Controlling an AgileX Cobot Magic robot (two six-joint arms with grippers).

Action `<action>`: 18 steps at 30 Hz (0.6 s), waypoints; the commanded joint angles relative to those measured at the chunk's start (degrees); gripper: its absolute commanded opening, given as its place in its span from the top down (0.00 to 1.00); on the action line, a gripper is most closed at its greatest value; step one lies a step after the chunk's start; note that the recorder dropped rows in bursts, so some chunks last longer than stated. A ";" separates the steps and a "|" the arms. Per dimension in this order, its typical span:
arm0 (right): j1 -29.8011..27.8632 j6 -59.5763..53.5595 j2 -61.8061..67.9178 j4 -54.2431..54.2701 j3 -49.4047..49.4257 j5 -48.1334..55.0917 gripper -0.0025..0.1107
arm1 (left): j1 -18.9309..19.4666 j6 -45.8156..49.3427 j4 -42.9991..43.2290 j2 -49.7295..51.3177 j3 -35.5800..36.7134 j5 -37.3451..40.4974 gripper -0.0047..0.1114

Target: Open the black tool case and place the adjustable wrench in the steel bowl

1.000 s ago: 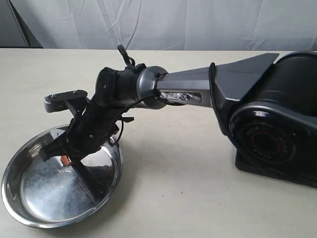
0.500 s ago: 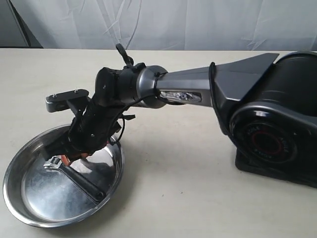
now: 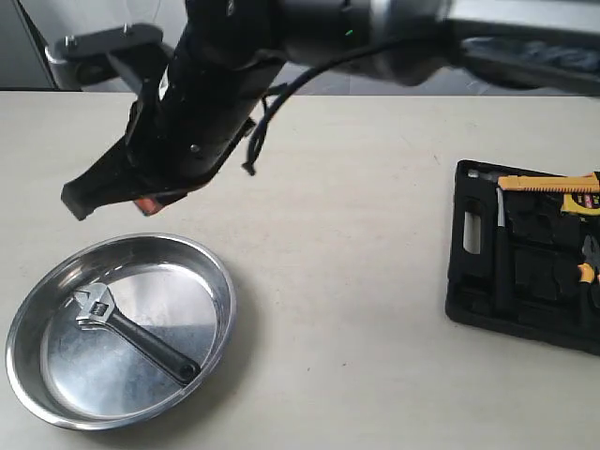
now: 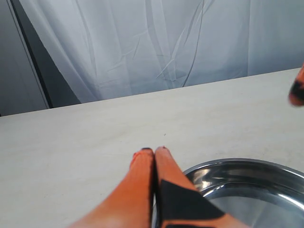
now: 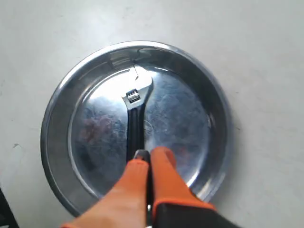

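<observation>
The adjustable wrench (image 3: 131,333) lies loose inside the steel bowl (image 3: 225,300) at the front left, silver head toward the left rim. My right gripper (image 3: 108,199) hangs well above the bowl, shut and empty. In the right wrist view its orange fingertips (image 5: 149,154) sit over the wrench (image 5: 135,114) handle, with the bowl (image 5: 50,123) below. My left gripper (image 4: 153,151) is shut with nothing in it, high near the bowl (image 4: 228,164); it does not show in the exterior view. The black tool case (image 3: 469,300) lies open at the right edge.
Orange-handled tools (image 3: 548,183) rest in the case's moulded tray. A white curtain (image 3: 375,56) hangs behind the table's far edge. The right arm's dark links (image 3: 309,28) cross the top of the exterior view.
The right gripper has let go of the wrench and risen out of the bowl. The wrench now lies flat in the bowl, and the arm no longer hides the tool case.
</observation>
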 commanded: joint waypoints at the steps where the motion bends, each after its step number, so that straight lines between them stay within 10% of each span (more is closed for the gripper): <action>1: 2.06 8.40 -13.95 -10.00 7.91 0.85 0.98 | -0.06 -0.05 -0.09 0.20 -0.12 -0.29 0.96; 18: 2.57 9.42 -33.32 -7.20 16.50 9.51 0.98 | -0.06 -0.05 -0.09 0.20 -0.12 -0.29 0.96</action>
